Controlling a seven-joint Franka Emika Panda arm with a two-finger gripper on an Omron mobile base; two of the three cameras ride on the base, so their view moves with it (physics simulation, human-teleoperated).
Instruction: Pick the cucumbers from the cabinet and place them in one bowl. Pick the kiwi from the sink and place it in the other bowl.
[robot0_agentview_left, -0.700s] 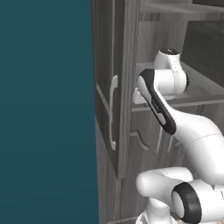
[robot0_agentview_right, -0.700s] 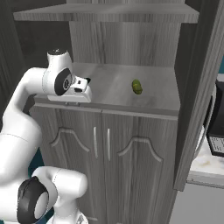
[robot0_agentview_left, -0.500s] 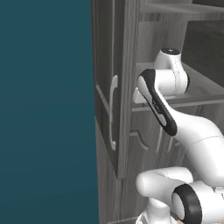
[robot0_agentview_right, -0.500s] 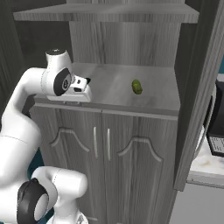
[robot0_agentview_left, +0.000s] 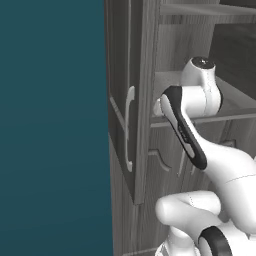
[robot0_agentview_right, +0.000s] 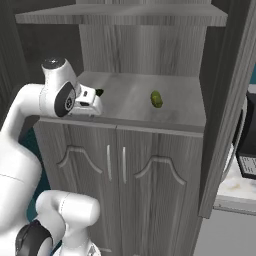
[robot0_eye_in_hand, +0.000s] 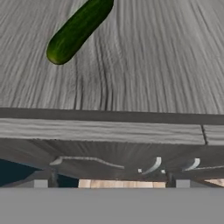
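Right base view: the end effector (robot0_agentview_right: 98, 93), jaws apart and empty, has tilted and drawn back a little to the left, away from a cucumber (robot0_agentview_right: 157, 99), first pick pending.

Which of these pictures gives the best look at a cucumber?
The hand view: a cucumber lies large and close on the cabinet shelf, though its far end is cut off by the picture's edge. The right base view shows a cucumber small but whole, further along the shelf. The left base view gives no look at one.
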